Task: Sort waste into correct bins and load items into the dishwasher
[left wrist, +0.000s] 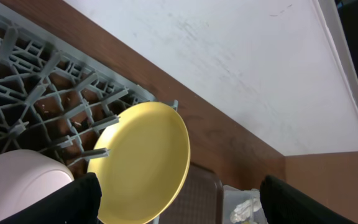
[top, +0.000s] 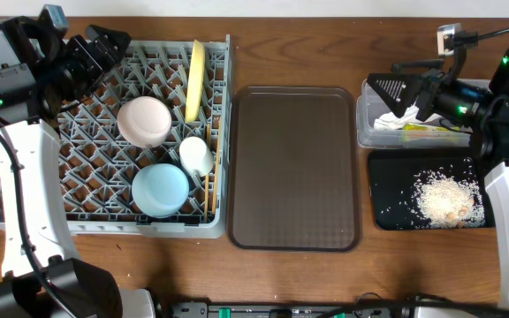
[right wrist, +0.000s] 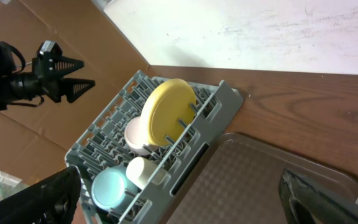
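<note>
Holding left claw (top: 113, 46) spread wide, gripping nothing, above the back edge of the rack (top: 104, 228). Seeing the plate (top: 196, 79) standing on its edge just right of that claw. Holding right claw (top: 389, 88) spread wide too, with wrapper (top: 389, 119) lying in tub (top: 360, 128) just below it.

The overhead camera looks straight down from far above on the whole table (top: 325, 283), with the dish rack (top: 104, 227) at left and the brown tray (top: 294, 168) in the middle. The left wrist camera sits low and near over the far part of the rack, facing the wall (left wrist: 229, 62) and the right side. The yellow plate (left wrist: 143, 162) fills its centre, and at the bottom edge is probably a corner of the clear tub (left wrist: 244, 208). The right wrist camera is higher and further away, looking across the table to the left. All three views share the plate and the rack.
</note>
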Tool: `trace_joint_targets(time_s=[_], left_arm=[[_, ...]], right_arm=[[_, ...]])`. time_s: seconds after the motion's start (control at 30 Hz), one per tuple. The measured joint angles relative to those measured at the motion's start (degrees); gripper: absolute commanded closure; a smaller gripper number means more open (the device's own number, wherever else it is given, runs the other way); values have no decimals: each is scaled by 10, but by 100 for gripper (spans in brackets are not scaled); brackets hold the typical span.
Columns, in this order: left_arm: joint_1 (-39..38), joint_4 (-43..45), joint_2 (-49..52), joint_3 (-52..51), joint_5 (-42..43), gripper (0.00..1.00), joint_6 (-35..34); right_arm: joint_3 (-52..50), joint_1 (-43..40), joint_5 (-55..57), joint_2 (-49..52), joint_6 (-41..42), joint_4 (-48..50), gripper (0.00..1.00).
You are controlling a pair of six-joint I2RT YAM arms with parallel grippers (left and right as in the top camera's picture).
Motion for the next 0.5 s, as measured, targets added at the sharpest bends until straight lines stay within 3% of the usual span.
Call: trace_joint_targets(time_s=[0.27,0.5], left_arm=[[0,0,0,0,-2,14,0],[0,-1,0,0,-2,13,0]], right_arm=[[0,0,8,0,-7,-8,1],[-2,1,140,-31,-32,-120,1]])
